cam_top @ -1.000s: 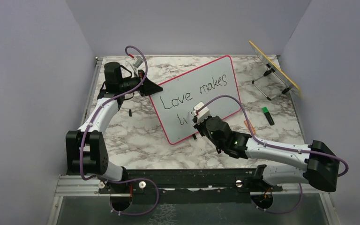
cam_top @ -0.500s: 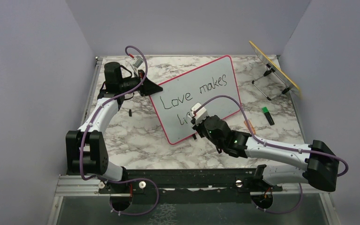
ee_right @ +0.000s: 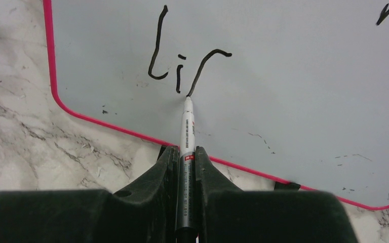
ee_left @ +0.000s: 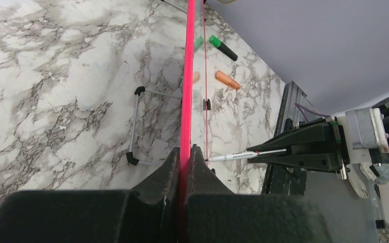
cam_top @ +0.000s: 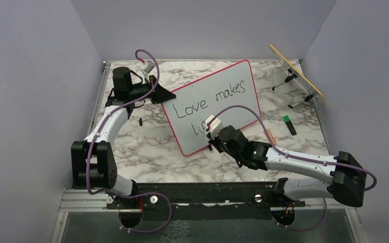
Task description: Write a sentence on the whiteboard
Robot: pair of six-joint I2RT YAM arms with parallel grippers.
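**Operator:** What is nearest on the right side?

**Spotter:** Your right gripper [ee_right: 186, 154], low over the marble table [cam_top: 142, 147] at the near edge of the whiteboard [ee_right: 294, 76]. Its jaws are pressed onto a slim marker [ee_right: 187, 126], and the barrel runs straight out between them. The barrel carries a line of small print and a red mark, both too fine to read.

**Operator:** And the tip?

**Spotter:** It touches the white surface, right at the foot of a hooked black stroke.

**Operator:** How much of the sentence [cam_top: 231, 92] can be read?

**Spotter:** On the lower line you have "li" followed by that hooked stroke, which has no crossbar. The upper line reads "Love makes" in black handwriting.

**Operator:** How does the board sit?

**Spotter:** It stands propped on the table between your two arms, turned at an angle, with the written face towards your right arm. The thin pink-red frame runs all the way round it.

**Operator:** What about the left side?

**Spotter:** Your left gripper [ee_left: 184, 152] is at the board's far-left corner. Its jaws are pinching the pink-red frame, which the wrist camera sees edge-on.

**Operator:** Is anything further out?

**Spotter:** To the right of the board, an orange piece [ee_left: 227, 80] and a green-capped marker [ee_left: 223, 47] lie on the marble, apart from each other. In the far right corner a yellow-edged panel [cam_top: 296, 71] leans on a wire stand [cam_top: 288, 93].
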